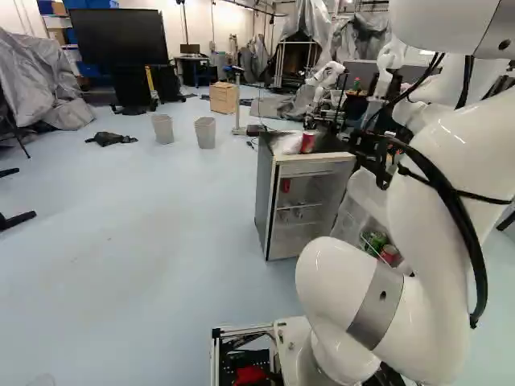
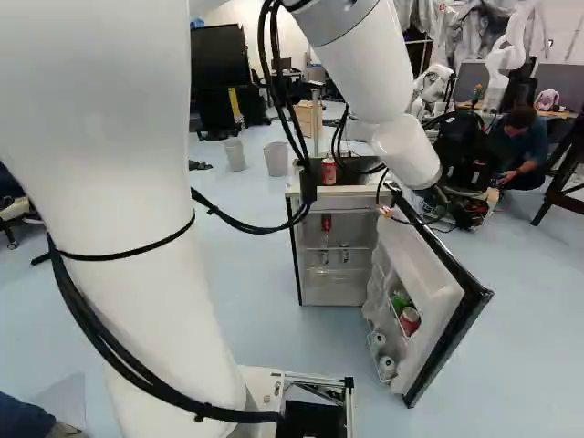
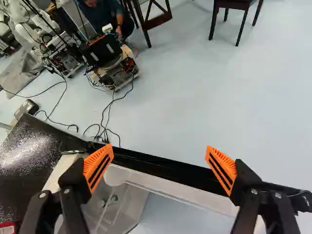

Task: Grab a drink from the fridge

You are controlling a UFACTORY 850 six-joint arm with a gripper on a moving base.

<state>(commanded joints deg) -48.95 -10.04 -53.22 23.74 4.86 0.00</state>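
Pale floor (image 3: 165, 97) ahead of claw (image 3: 160, 157); fridge door (image 2: 422, 274) wide.
Claw released, over its edge; cans (image 2: 410, 320) below, door's inner side. Opening seems done; next: clear edge, descend to one.

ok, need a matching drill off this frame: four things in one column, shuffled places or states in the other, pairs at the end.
1. fridge door
2. gripper
3. fridge top
4. grey bins

a. on the floor, left of the fridge in the left base view
b. dark, with a red can standing on it
c. swung open, cans on its inner side
d. fingers apart, nothing gripped

Pairs: 1-c, 2-d, 3-b, 4-a
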